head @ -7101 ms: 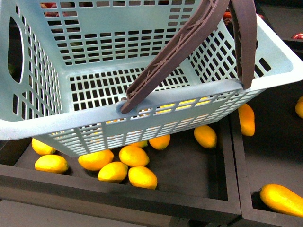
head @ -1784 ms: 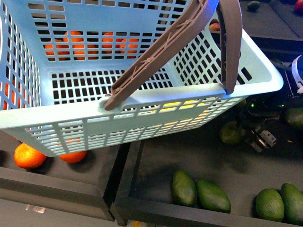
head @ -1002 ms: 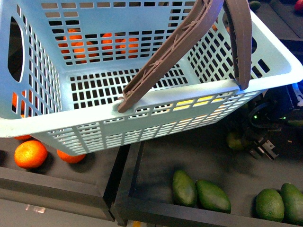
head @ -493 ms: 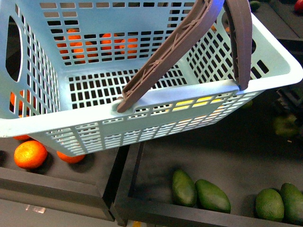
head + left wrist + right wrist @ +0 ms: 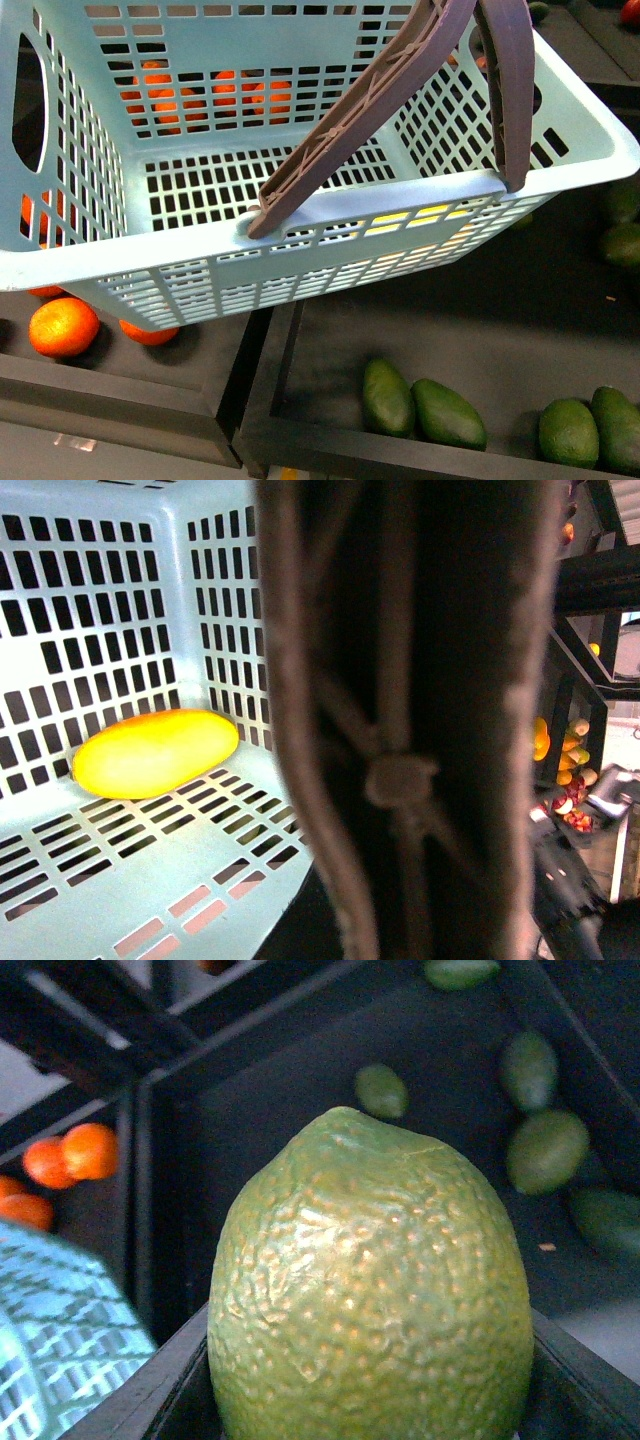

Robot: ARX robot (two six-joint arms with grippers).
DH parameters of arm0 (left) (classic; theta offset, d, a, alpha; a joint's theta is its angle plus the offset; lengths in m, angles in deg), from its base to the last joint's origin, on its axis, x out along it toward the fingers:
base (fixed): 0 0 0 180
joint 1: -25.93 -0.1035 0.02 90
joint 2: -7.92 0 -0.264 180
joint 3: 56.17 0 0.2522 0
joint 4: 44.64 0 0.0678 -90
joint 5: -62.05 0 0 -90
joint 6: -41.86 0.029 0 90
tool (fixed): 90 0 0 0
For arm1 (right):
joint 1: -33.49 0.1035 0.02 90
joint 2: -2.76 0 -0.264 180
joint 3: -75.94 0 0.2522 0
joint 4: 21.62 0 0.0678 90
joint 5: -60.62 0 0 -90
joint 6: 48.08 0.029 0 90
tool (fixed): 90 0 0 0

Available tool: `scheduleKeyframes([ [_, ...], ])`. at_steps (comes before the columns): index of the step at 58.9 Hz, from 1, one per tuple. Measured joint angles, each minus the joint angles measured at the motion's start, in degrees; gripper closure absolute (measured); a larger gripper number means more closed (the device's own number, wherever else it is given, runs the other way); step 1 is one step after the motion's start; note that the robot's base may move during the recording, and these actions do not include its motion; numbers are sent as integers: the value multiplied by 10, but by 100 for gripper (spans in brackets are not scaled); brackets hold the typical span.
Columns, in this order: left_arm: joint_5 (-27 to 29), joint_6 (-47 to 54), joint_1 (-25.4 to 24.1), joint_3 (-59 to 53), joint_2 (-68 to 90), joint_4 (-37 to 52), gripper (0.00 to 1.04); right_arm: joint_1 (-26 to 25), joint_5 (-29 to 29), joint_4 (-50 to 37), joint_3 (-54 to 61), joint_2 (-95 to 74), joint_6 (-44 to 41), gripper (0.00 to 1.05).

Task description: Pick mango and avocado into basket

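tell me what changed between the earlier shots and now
The right gripper closed on the avocado that lay past the right corner of the basket and carried it up and right, out of the front view; it now fills the right wrist view. Seven seconds ago mangoes lay under the basket, now oranges. Unchanged since: the mango in the basket, the four avocados in front.

the light turquoise slotted plastic basket [image 5: 150, 252] looks smooth, with a soft satin sheen; its two brown ribbed plastic handles [image 5: 370, 97] are matt. the smooth yellow-orange mango [image 5: 155, 752] inside has a glossy, waxy skin. the big green avocado [image 5: 370, 1290] close to the right wrist camera is pebbled and bumpy, faintly shiny on the bumps. the dark green oval avocados [image 5: 450, 413] in the black matt tray [image 5: 420, 320] look smoother, the round oranges [image 5: 62, 327] finely dimpled.
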State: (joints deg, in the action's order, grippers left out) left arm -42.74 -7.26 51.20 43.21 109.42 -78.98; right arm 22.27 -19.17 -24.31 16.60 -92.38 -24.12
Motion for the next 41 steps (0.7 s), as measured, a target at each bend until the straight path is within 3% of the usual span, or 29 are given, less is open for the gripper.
scheduleKeyframes([
  [14,0,0,0,0,0,0,100,110,-9,26,10,126,-17,40],
  [25,0,0,0,0,0,0,100,230,-78,33,-4,115,-14,40],
  [34,0,0,0,0,0,0,100,269,-109,32,-26,81,-7,40],
  [41,0,0,0,0,0,0,100,288,-126,32,-34,58,-5,23],
])
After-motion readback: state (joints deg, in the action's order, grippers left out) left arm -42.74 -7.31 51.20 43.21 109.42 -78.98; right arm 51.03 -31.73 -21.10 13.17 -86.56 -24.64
